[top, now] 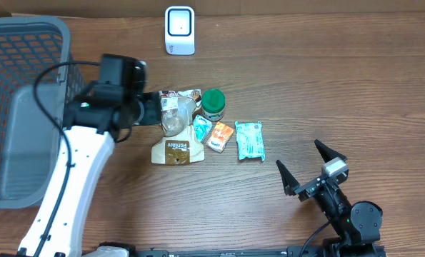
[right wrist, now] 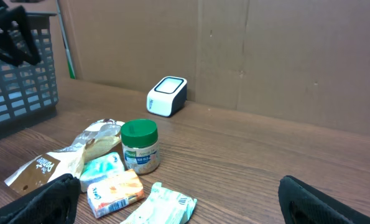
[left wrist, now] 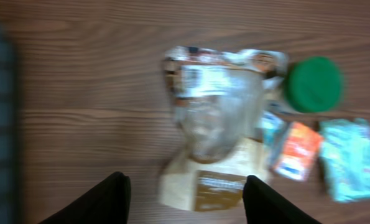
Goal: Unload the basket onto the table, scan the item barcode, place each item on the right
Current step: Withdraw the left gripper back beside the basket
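**Approach step.** Left gripper (left wrist: 186, 200), jaws part-open and empty, is poised over the windowed pouch (top: 175, 133), which lies flat on the counter (top: 326, 78) beside a green-lidded jar (top: 213, 103). Right gripper (top: 300, 156): jaws wide, empty. Next, probably: grasp the pouch and present it to the barcode scanner (top: 179, 30).

Basket (top: 26, 28) left, scanner (top: 179, 30) far back, jar (top: 213, 104) right of bag (top: 176, 132), three packets (top: 220, 135) before jar
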Controlling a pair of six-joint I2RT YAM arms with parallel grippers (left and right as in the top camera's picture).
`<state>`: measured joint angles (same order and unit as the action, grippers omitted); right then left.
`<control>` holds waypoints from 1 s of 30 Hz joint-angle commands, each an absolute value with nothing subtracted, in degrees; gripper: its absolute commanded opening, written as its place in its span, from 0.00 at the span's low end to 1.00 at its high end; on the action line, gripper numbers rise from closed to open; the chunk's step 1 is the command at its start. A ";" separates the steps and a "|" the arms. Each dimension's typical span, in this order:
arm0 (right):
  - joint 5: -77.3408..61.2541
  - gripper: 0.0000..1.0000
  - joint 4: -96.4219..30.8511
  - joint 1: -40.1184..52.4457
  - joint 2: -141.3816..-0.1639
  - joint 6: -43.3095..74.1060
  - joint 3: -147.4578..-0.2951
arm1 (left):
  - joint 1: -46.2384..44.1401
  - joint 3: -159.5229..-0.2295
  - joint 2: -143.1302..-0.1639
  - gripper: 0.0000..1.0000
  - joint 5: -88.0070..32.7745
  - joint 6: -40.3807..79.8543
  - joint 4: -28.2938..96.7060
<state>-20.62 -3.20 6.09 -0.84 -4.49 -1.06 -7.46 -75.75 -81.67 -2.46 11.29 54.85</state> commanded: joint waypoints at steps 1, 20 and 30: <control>-20.64 1.00 -3.07 6.42 -0.16 -4.34 -0.45 | -0.34 -76.40 -82.39 0.61 2.92 2.13 55.18; -20.64 1.00 -3.07 6.42 -0.16 -4.34 -0.45 | 18.94 -76.29 -82.52 0.62 9.45 -7.77 52.42; -20.64 1.00 -3.07 6.42 -0.16 -4.34 -0.45 | 26.26 -76.27 -84.07 0.62 7.86 -7.73 48.97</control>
<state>-20.60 -3.20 6.09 -0.84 -4.47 -1.06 24.93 -75.75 -82.81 7.16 -6.63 49.91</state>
